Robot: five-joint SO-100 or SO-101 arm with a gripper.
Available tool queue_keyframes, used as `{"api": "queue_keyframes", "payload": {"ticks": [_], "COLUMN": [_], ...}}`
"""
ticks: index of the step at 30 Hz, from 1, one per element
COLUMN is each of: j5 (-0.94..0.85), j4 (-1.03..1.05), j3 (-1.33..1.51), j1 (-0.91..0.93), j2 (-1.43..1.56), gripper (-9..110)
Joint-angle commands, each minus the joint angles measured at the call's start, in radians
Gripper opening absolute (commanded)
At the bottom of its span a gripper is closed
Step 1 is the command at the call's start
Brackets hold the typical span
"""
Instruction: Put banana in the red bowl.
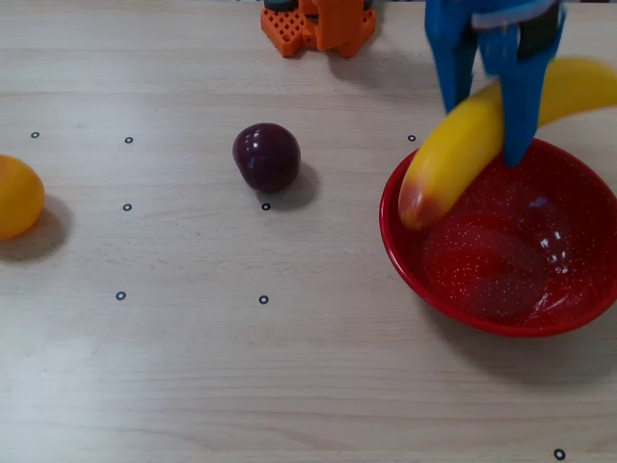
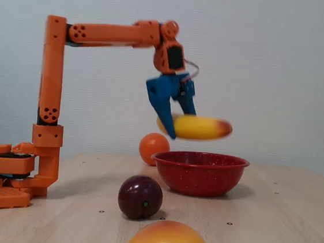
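Above the bowl: the blue gripper (image 1: pixel 494 123) is clamped around the banana (image 1: pixel 463 154), holding it in the air.
Banana: level in the fixed view (image 2: pixel 199 127); reddish end over the red bowl (image 1: pixel 453 289)'s left rim in the overhead view.
Red bowl: on the table's right side (image 2: pixel 200 173).
Left of the bowl: dark purple fruit (image 1: pixel 266 156); yellow-orange fruit (image 1: pixel 17 197) at the far left edge.
Behind the bowl: orange ball (image 2: pixel 153 148).

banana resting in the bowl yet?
No. In the fixed view the banana hangs clear above the red bowl, held by the gripper.
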Motion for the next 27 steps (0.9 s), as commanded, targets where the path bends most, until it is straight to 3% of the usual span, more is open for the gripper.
{"api": "queue_keyframes", "payload": {"ticks": [1, 27], "j5": [-0.026, -0.087], "j4": [-0.032, 0.025], "j3": [-0.109, -0.242], "j1": [-0.021, -0.011], "j2": [0.029, -0.216], "gripper": [0, 0]}}
